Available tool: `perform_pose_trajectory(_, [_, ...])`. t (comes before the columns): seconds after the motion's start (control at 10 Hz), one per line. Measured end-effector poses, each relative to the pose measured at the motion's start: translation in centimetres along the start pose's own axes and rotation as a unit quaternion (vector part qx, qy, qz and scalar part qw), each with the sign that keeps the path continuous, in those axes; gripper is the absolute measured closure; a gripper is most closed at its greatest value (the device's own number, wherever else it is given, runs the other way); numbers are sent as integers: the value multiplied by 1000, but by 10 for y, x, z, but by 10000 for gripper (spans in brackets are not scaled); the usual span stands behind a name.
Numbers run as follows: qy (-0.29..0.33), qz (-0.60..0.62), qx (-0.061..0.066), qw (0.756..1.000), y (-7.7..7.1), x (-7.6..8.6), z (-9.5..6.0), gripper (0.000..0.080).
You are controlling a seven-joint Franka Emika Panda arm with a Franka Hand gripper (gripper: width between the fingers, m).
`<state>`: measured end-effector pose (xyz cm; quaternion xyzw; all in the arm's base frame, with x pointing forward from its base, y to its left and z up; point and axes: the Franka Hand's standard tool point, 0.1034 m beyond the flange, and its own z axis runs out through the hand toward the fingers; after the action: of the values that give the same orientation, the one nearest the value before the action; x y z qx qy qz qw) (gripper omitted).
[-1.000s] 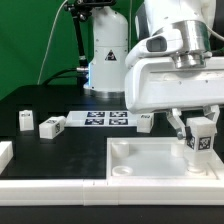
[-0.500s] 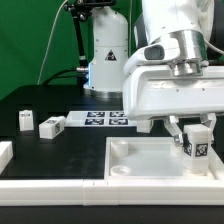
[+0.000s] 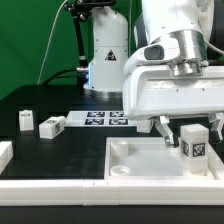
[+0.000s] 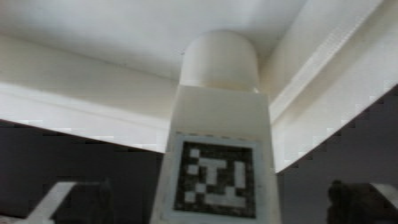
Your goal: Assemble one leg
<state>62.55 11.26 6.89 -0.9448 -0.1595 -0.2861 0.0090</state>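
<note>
The leg, a small white block with a marker tag, stands upright in the near corner of the large white square piece, on the exterior view's right. My gripper straddles it, open, with a finger on either side and a gap to the block. In the wrist view the leg fills the middle, its rounded end set into the square piece's corner, and my gripper shows its dark fingers well apart from the leg.
Two more small white legs lie on the black table at the exterior view's left. The marker board lies behind the square piece. A white part sits at the left edge.
The leg has sunk a little and turned in the corner of the square piece. My fingers have spread apart and let go of it.
</note>
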Motion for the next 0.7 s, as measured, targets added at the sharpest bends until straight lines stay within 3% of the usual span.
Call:
perform_pose_trajectory(0.1, [0, 0, 0, 1000, 0, 0, 0, 161])
perform_pose_trajectory(0.5, [0, 0, 0, 1000, 0, 0, 0, 150])
perform_pose_trajectory(0.7, [-13, 0, 3, 1000, 9, 6, -8, 150])
